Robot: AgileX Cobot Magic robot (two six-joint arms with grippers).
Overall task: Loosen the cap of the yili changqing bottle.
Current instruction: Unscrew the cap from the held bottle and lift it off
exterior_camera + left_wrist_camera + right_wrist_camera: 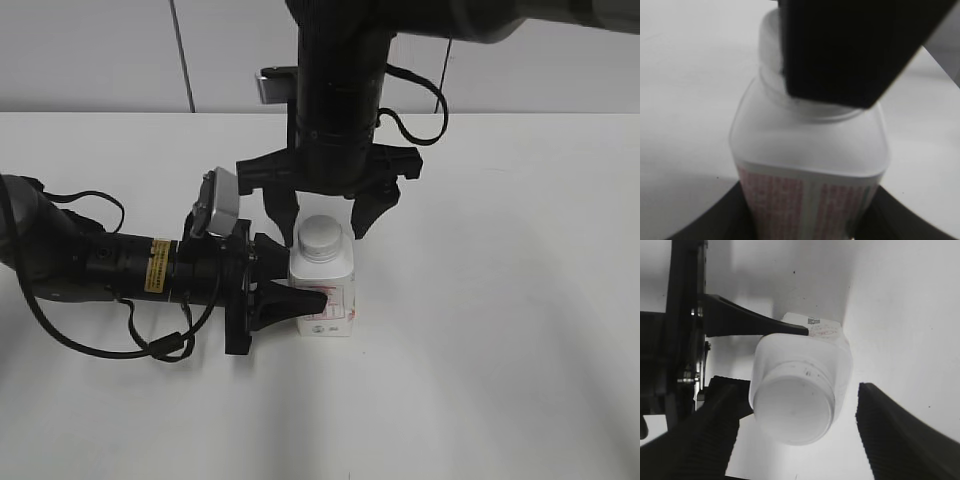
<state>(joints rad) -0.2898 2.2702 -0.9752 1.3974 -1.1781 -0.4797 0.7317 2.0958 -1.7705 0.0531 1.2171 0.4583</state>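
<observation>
Exterior view. The yili changqing bottle (324,295) stood upright near the middle of the white bench (500,300), red-printed label facing near. The left end effector (300,285) came in level from the left and was clamped across the bottle's body, one finger over the label front, the other behind. The right end effector (325,215) hung straight down from above, fingers spread to either side of the cap (322,237) and not touching it.

Left wrist view. The bottle's shoulders (807,135) and label top filled the frame, with dark fingers at the lower corners against its sides. A black blurred mass, presumably part of the right arm, hid most of the neck.

Right wrist view. The cap (792,412) was seen from above, lying between the two ribbed pads (900,435), with clear gaps on both sides; it sat somewhat nearer the left pad. A finger of the left end effector (755,325) pressed the bottle's far side.

Handling note (judgement). The step in hand was seating the right end effector on the cap. It would go best centred first, lowered until the pads met the ribbed rim rather than the shoulders, then closed evenly and twisted about the bottle's axis while the left hold resisted rotation. An off-centre closure could tip the bottle or slip.
</observation>
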